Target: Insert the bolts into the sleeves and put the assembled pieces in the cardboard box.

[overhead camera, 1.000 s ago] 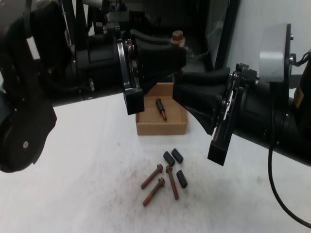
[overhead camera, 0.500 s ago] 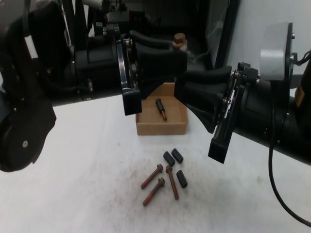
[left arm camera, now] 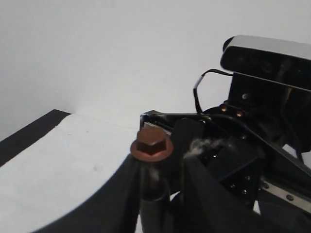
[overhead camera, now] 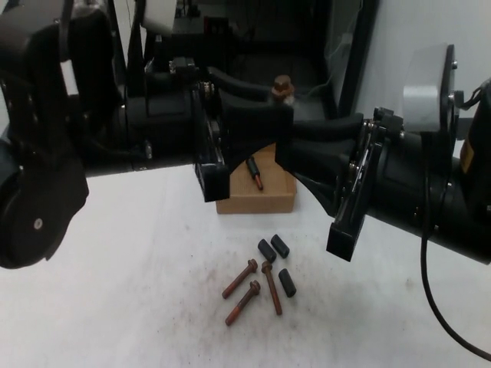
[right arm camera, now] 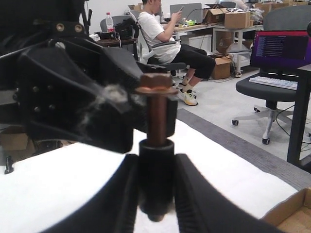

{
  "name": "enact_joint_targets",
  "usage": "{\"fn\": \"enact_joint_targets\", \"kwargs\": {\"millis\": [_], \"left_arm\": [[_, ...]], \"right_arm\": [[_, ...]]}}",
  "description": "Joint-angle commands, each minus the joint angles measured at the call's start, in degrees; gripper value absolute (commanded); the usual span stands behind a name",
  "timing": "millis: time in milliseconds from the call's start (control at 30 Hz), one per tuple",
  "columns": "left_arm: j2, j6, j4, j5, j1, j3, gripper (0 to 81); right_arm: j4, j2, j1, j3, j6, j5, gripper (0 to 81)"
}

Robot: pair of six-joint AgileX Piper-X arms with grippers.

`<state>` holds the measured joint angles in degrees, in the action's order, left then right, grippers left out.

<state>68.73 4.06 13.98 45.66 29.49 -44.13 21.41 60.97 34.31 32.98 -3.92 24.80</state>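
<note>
Above the cardboard box (overhead camera: 255, 204) my two grippers meet. My left gripper (overhead camera: 278, 107) (left arm camera: 158, 194) is open around a copper bolt (overhead camera: 281, 86) (left arm camera: 151, 144), head up. My right gripper (overhead camera: 285, 147) (right arm camera: 155, 196) is shut on a black sleeve (right arm camera: 156, 174). The bolt (right arm camera: 156, 111) stands partly inside the sleeve, with bare shaft showing above it. One assembled piece (overhead camera: 254, 172) lies in the box. On the table in front lie three loose bolts (overhead camera: 239, 278) (overhead camera: 242, 302) (overhead camera: 271, 287) and three loose sleeves (overhead camera: 266, 250) (overhead camera: 280, 245) (overhead camera: 287, 282).
The white table (overhead camera: 138, 253) has free room left and right of the loose parts. Both black arms (overhead camera: 92, 138) (overhead camera: 430, 192) hang over its back half. Behind the bench is an office with desks and chairs.
My left gripper has come down with the bolt, pushing it deeper into the sleeve. The right gripper has barely moved. The parts on the table lie as before.
</note>
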Motion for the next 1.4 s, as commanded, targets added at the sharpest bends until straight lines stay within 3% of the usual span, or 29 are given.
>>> {"fn": "enact_joint_targets", "kwargs": {"millis": [0,200,467,567,767,867,967,1033,1067,1167,1367], "left_arm": [[-0.07,-1.85,-0.94,-3.23,0.16,-0.02,27.8],[-0.07,0.51,-0.94,6.3,0.16,-0.02,27.8],[-0.66,3.04,2.02,5.6,0.16,-0.36,27.8],[-1.91,3.04,8.44,-0.8,0.16,-1.48,27.8],[-5.1,1.4,13.73,-21.82,0.16,-4.26,27.8],[-5.79,-3.18,12.9,-27.32,0.16,-4.46,27.1],[-6.13,-4.06,5.05,-30.88,0.16,-4.46,16.1],[-6.11,-4.06,-3.64,-32.85,0.16,-4.46,2.7],[-6.11,-4.06,-7.57,-33.54,0.16,-4.46,0.2],[-6.11,-4.06,-22.63,-36.36,0.16,-4.46,0.0],[-4.43,-4.06,-46.75,-36.39,0.16,-2.91,0.0]], "right_arm": [[2.87,-0.43,-0.27,0.88,0.08,-0.49,0.6],[2.87,-0.43,-0.27,0.88,0.08,-0.49,0.6],[2.87,-0.43,-0.27,0.88,-0.04,-0.51,0.6],[2.87,-0.43,-0.27,0.88,-1.24,-0.51,0.6],[2.87,-0.43,-0.27,0.88,-1.69,-0.51,0.6],[2.87,-0.43,-0.27,0.88,-1.71,-0.61,0.6],[1.95,-0.43,-0.27,1.46,-2.67,-2.63,0.6],[-3.0,-0.43,-0.27,3.61,-3.69,-6.94,0.6],[-6.57,-0.3,-0.43,5.33,-3.69,-9.42,0.6],[-16.81,1.65,-2.07,11.85,-3.69,-13.95,0.6],[-30.38,14.12,-6.94,29.11,-3.36,-14.19,0.6]]}}
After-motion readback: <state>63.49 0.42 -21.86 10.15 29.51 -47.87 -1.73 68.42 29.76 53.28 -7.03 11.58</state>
